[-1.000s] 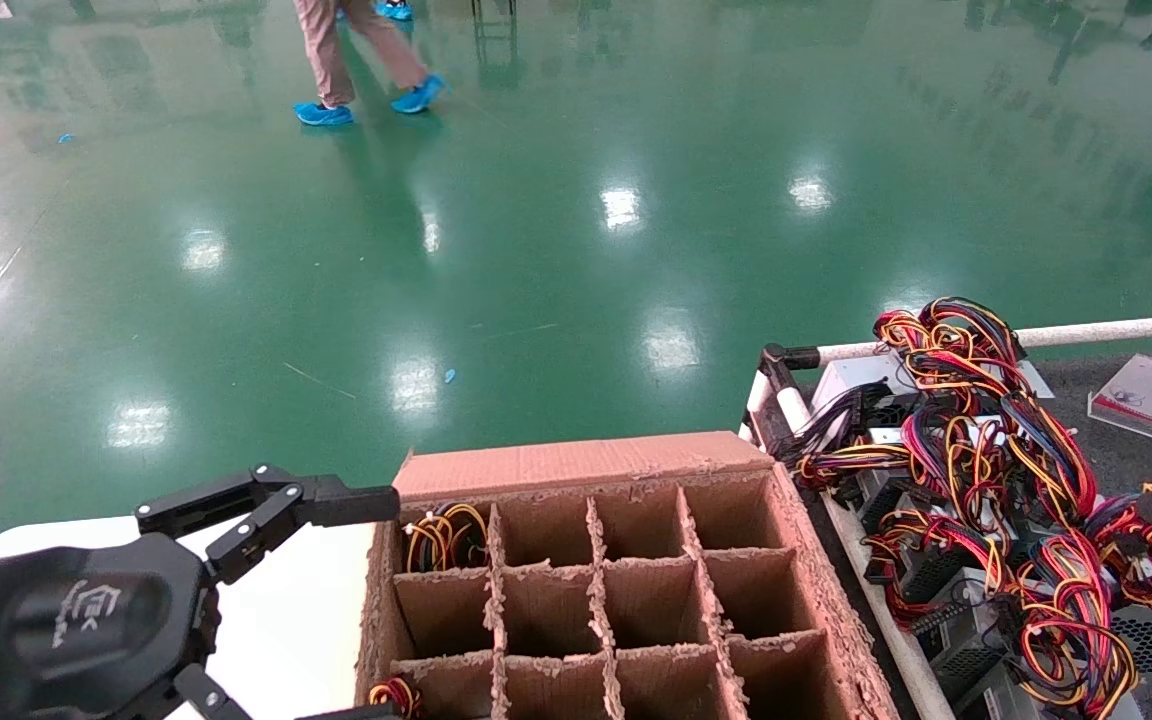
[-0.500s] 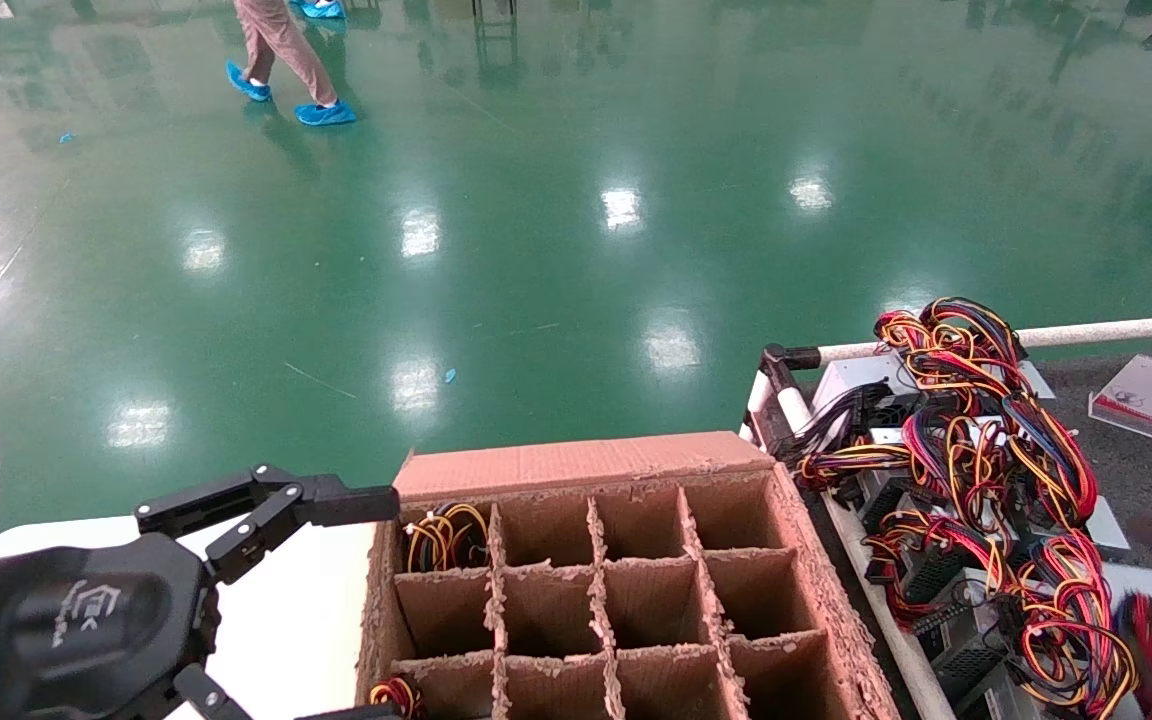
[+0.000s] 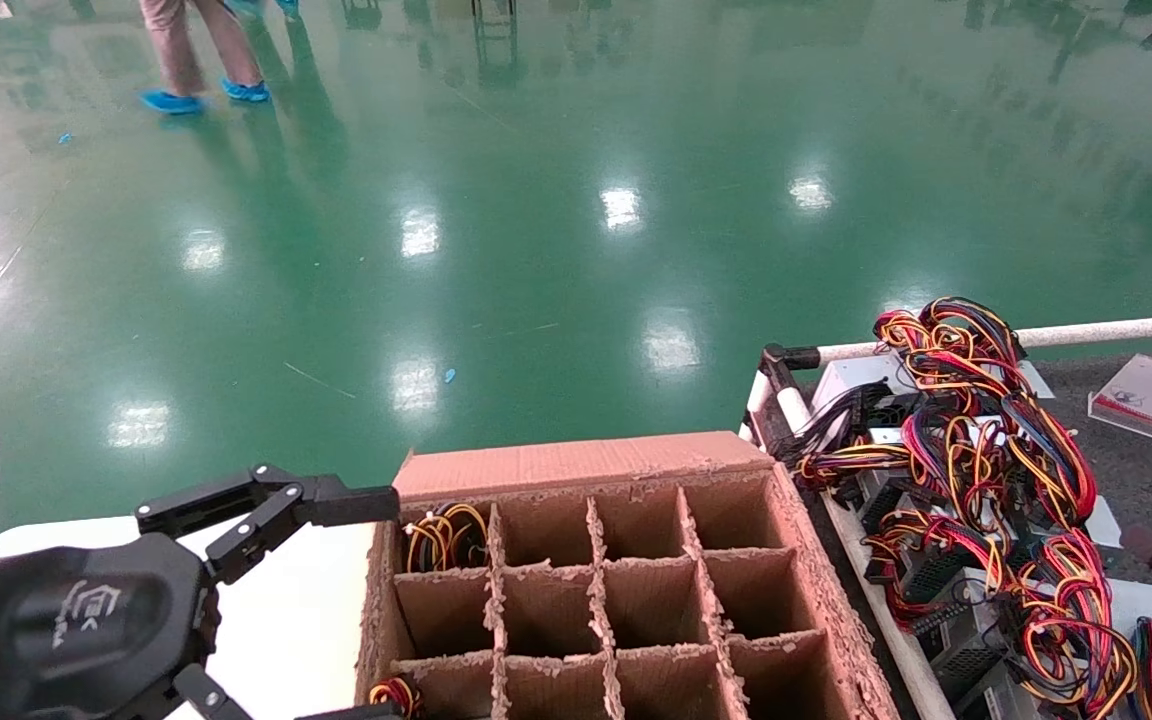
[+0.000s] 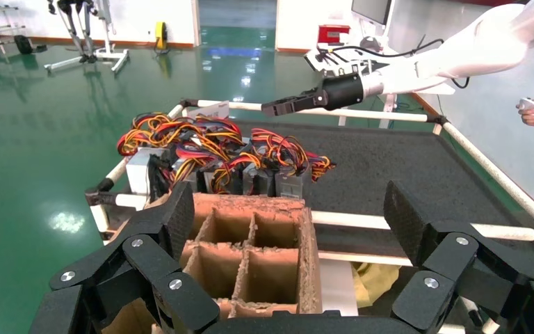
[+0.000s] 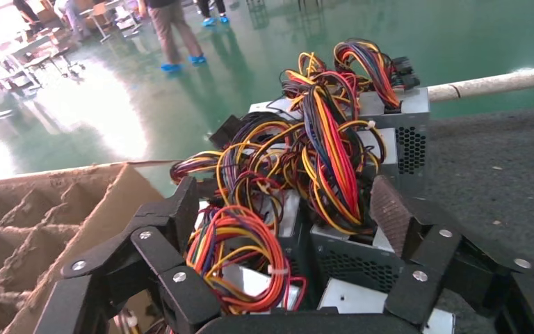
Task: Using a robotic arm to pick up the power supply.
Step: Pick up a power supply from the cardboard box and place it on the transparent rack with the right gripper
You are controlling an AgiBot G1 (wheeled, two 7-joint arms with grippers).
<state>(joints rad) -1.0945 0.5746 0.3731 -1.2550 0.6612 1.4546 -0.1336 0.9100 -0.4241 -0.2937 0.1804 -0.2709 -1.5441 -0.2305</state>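
1. Head view: the left gripper (image 3: 266,600) sits parked low at the near left over a white table (image 3: 286,610), fingers spread wide and empty. A cardboard box (image 3: 576,465) with ragged, fraying dividers stands in the middle; one far-left cell already holds a coil of wire. The power supplies (image 3: 946,640), silver-grey metal boxes under looping red, yellow and black wires (image 3: 976,440), are heaped on the cart (image 3: 1086,330) to the right. Only a dark blur of the right arm shows at the right edge.

2. Left wrist view: the white right arm (image 4: 459,52) reaches in above the cart's dark mat, its gripper (image 4: 278,108) well above the heap; from here I cannot tell how its fingers stand.

3. Right wrist view: the right gripper (image 5: 285,209) hangs just over the pile, fingers wide and empty, straddling a bundle of wires and a perforated steel case (image 5: 351,261).
   - Risk: the fingers are likely to close on springy wires instead of the hard case, so the unit dangles or slips.
   - Risk: the looms look interlaced, so lifting one could drag its neighbours.
   - Risk: smooth sheet metal offers little grip if pinched off-centre.
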